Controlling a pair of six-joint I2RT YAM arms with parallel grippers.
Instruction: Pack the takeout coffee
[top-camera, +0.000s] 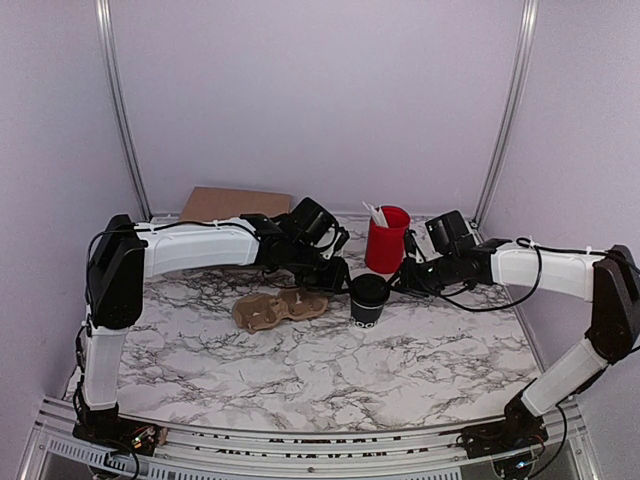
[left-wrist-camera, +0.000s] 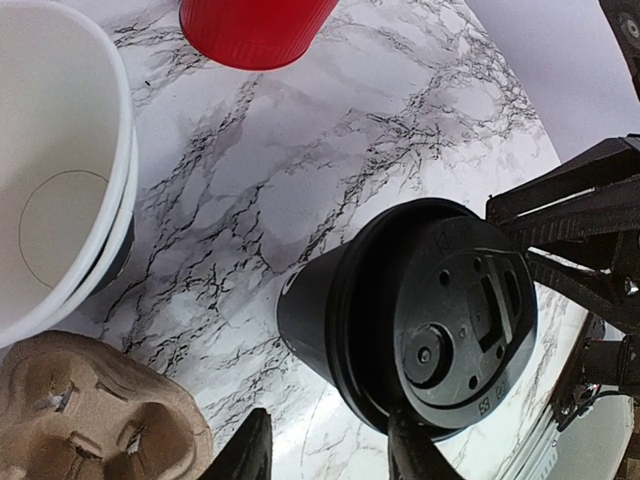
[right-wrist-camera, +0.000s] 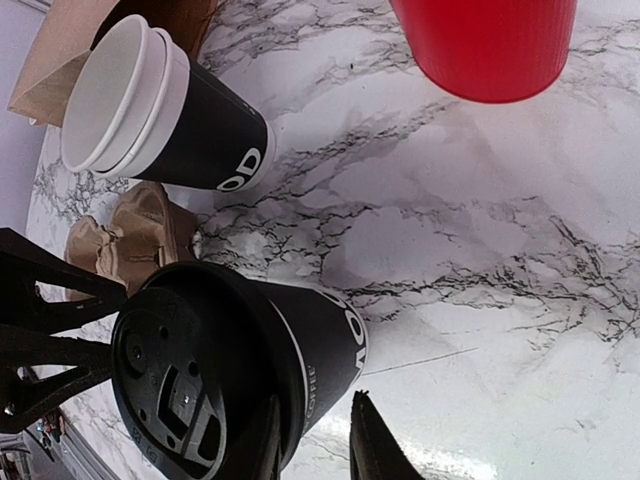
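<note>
The takeout coffee (top-camera: 368, 299) stands upright on the marble table, a black cup with white lettering and a black lid. It also shows in the left wrist view (left-wrist-camera: 440, 320) and the right wrist view (right-wrist-camera: 250, 370). My left gripper (top-camera: 336, 272) is just left of it and open (left-wrist-camera: 330, 455), with one fingertip (left-wrist-camera: 415, 450) close under the lid's rim. My right gripper (top-camera: 406, 279) is just right of the cup, its jaws a little apart and empty (right-wrist-camera: 315, 445), beside the cup's wall.
A brown pulp cup carrier (top-camera: 278, 308) lies left of the cup. A stack of lidless black cups (right-wrist-camera: 160, 110) stands behind it by the left gripper. A red cup of utensils (top-camera: 387, 240) stands behind the coffee. A brown paper bag (top-camera: 235, 203) lies at the back left.
</note>
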